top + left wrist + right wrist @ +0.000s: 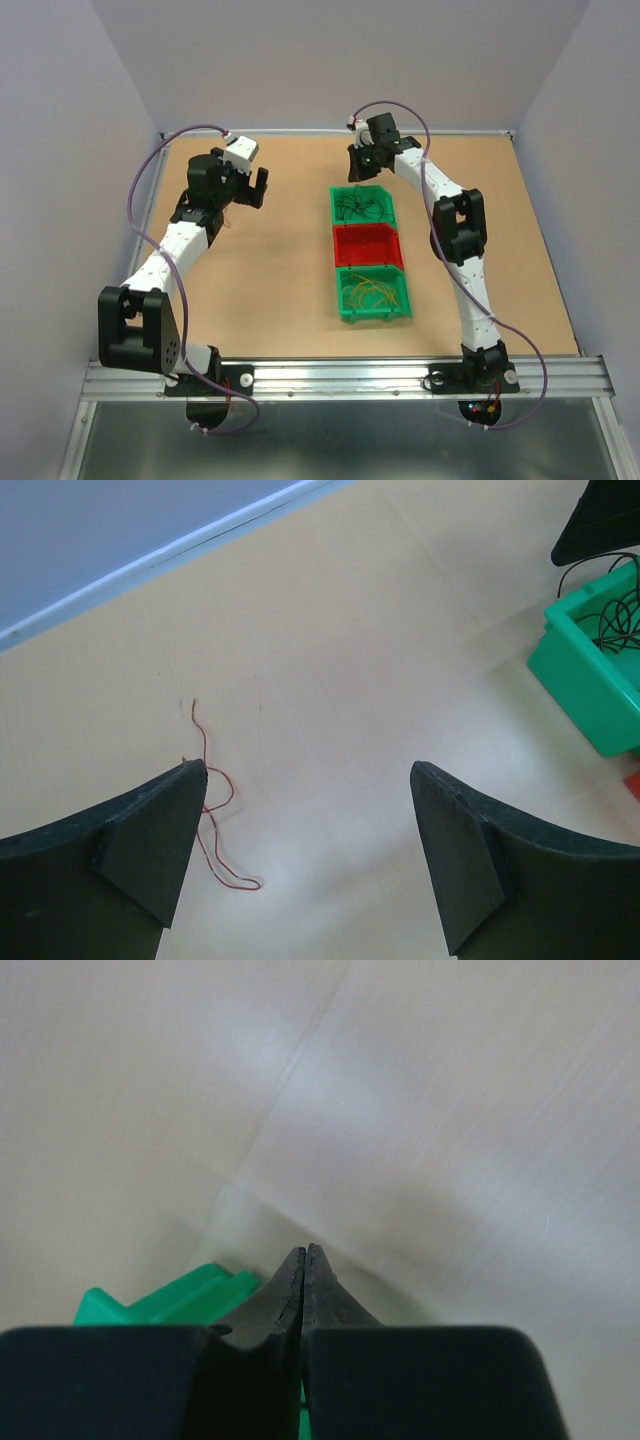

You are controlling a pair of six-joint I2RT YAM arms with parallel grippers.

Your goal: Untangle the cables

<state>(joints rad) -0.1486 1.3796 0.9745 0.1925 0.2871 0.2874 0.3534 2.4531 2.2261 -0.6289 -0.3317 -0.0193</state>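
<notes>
Three bins stand in a row: one red bin, with two green bins, one beyond it and one nearer. Two robot arms flank the red bin, one on its left and one on its right. One loose red wire lies well to its left. The black wires and yellow wires in the green bins are too tangled to count.

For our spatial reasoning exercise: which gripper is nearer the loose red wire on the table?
Left. The left gripper is up high on the same side as the red wire. The right gripper is across the table, by the far green bin.
</notes>
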